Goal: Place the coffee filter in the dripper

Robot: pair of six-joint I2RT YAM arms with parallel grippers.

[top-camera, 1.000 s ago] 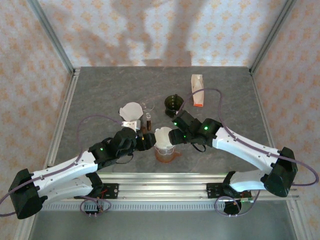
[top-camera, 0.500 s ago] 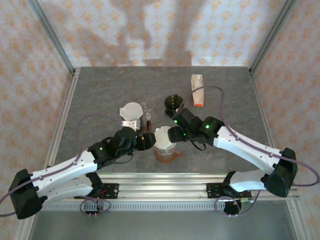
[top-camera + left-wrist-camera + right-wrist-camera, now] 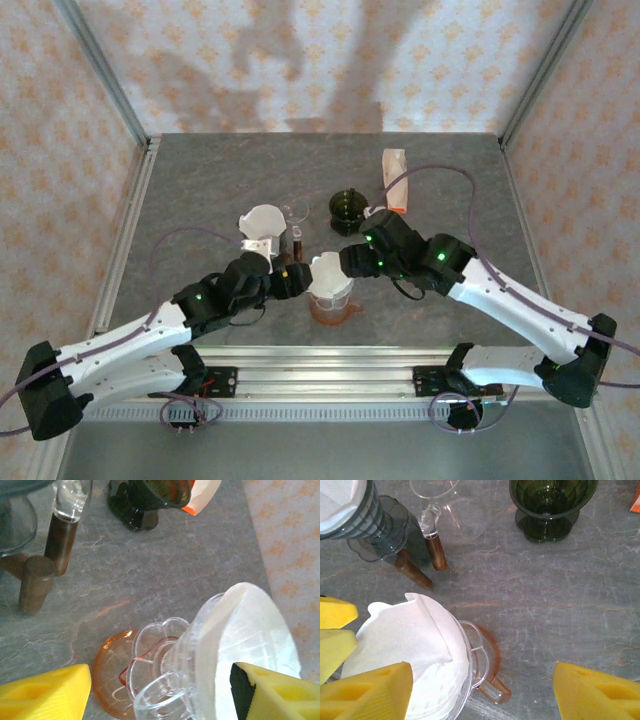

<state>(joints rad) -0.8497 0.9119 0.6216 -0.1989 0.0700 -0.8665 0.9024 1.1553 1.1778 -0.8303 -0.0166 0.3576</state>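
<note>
I see a grey marbled table, peach floral-papered walls, metal corner posts, and soft shadows on the back wall.

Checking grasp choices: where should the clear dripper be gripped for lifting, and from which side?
Probably by its loop handle, coming from the near left side. The handle juts free of the cone of the clear dripper there; the filter fills the rim, and the left gripper sits at the left edge.
</note>
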